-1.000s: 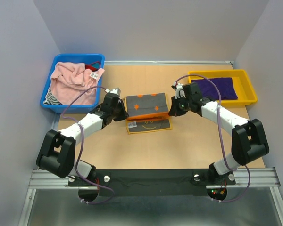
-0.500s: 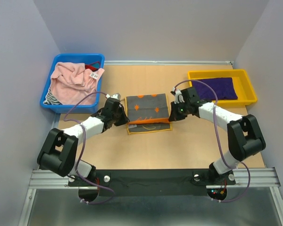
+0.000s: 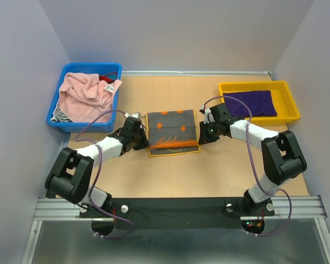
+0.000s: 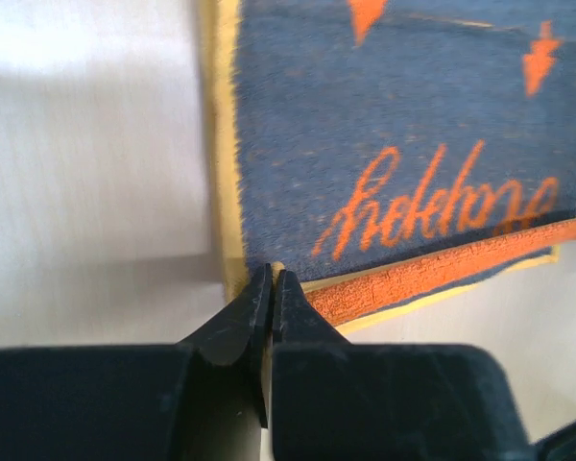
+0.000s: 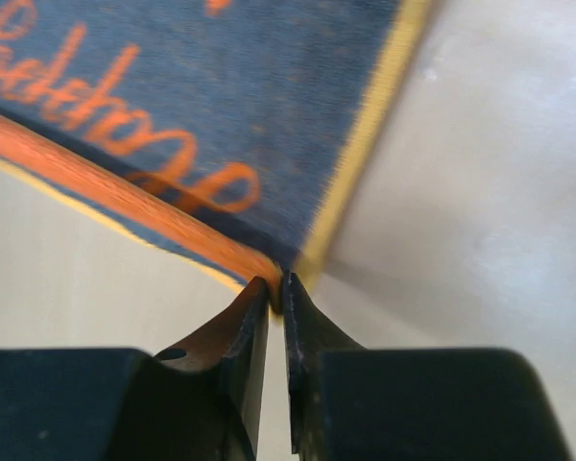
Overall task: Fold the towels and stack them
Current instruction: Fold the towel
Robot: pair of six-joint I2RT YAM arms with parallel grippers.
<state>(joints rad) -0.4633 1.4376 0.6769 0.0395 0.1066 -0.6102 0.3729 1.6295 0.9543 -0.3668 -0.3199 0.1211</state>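
The grey-and-orange lettered towel [image 3: 172, 131] lies folded at the table's middle, its near orange edge lifted. My left gripper [image 3: 144, 142] is shut on its near left corner; in the left wrist view the gripper [image 4: 272, 277] pinches the yellow-edged corner of the towel [image 4: 384, 144]. My right gripper [image 3: 201, 138] is shut on the near right corner, and in the right wrist view the gripper [image 5: 276, 284] pinches the orange edge of the towel [image 5: 230, 106]. The dark purple towel [image 3: 254, 103] lies flat in the yellow tray [image 3: 289, 96]. The pale pink towel [image 3: 85, 96] is bunched in the blue bin [image 3: 58, 94].
The blue bin stands at the back left and also holds a striped cloth [image 3: 59, 114] and something red [image 3: 106, 78]. The yellow tray stands at the back right. Purple cables loop over both arms.
Both grippers have pulled the towel's folded edge toward the near side, so the folded layer now covers the lower layer almost to its near edge.
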